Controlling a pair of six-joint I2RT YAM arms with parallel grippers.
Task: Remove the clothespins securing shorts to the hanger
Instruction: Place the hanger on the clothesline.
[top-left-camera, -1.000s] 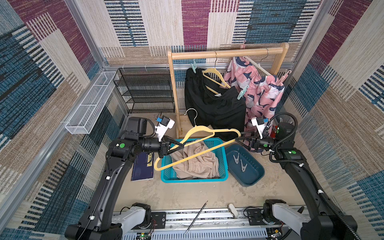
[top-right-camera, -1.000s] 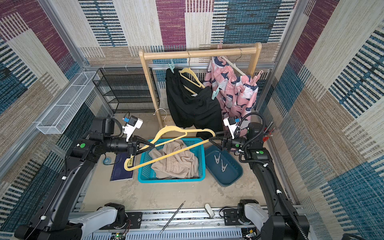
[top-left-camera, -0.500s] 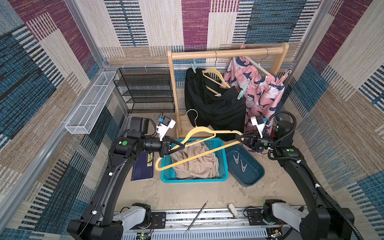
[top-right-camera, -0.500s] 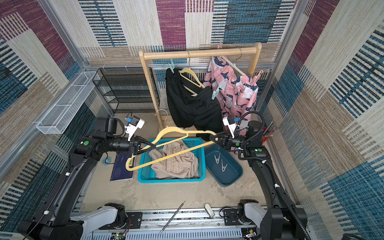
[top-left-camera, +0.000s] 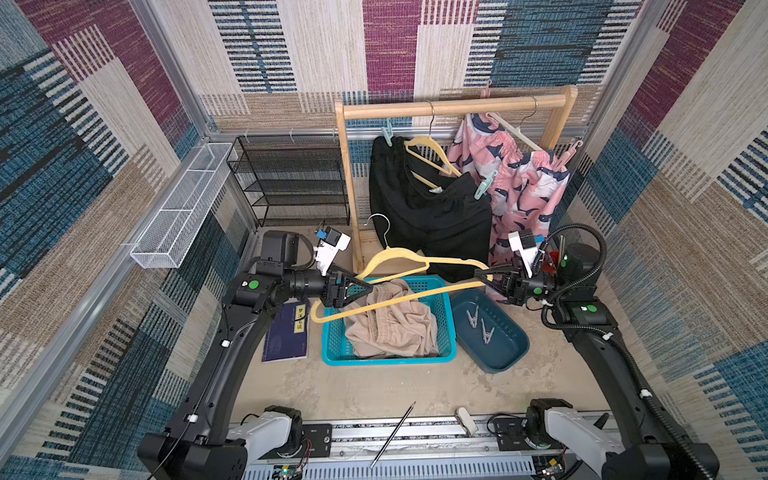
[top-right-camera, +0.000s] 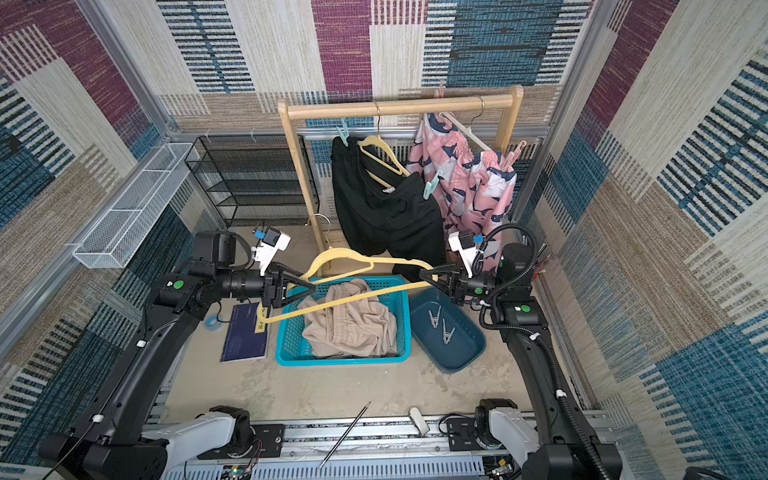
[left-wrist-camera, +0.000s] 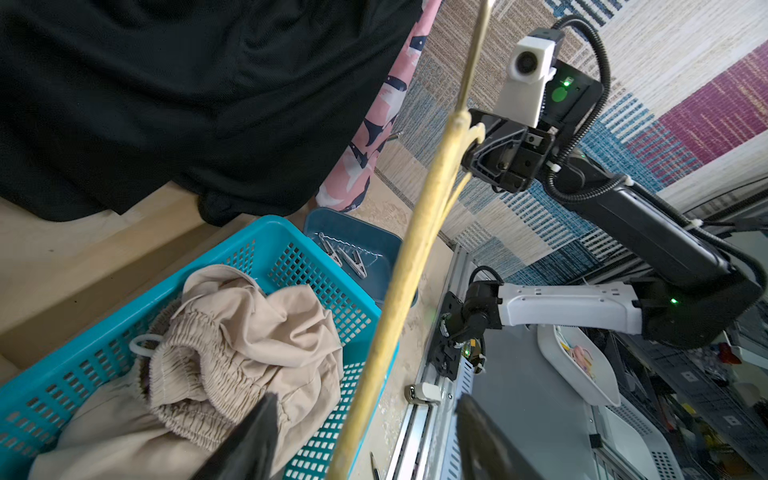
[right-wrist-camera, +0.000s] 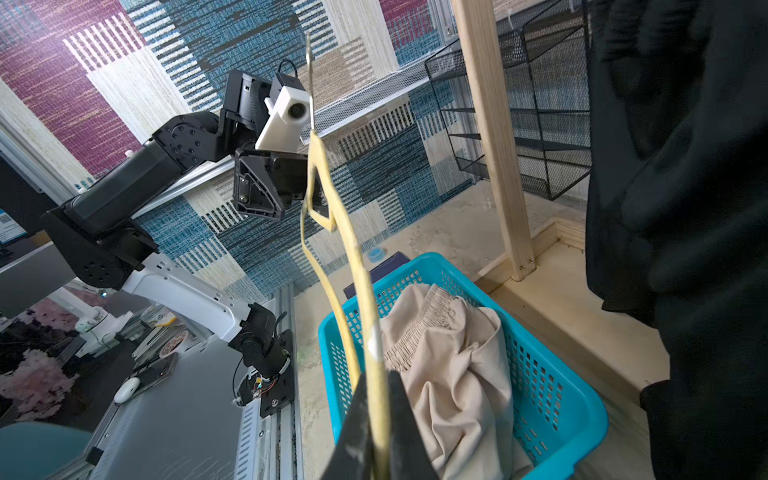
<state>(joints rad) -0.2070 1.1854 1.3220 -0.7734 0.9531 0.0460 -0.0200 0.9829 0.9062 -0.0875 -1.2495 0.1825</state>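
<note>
Right gripper (top-left-camera: 482, 277): clamped on one hanger (top-left-camera: 419, 261). Left gripper (top-left-camera: 360, 289): fingers (left-wrist-camera: 257, 436) wide, straddling it. Three pairs: beige shorts (top-left-camera: 395, 328) in basket (top-left-camera: 386, 360); black shorts (top-left-camera: 428, 212), pink shorts (top-left-camera: 528, 187) on rack (top-left-camera: 457, 106), 12 o'clock from it. Clothespins (top-left-camera: 472, 318): two in tray (top-left-camera: 496, 365), 3 o'clock; four on hung shorts.

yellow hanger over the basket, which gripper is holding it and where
The right gripper is shut on the yellow hanger at the corner nearest that arm. The left gripper has its jaws open around the opposite end, not gripping.
</note>
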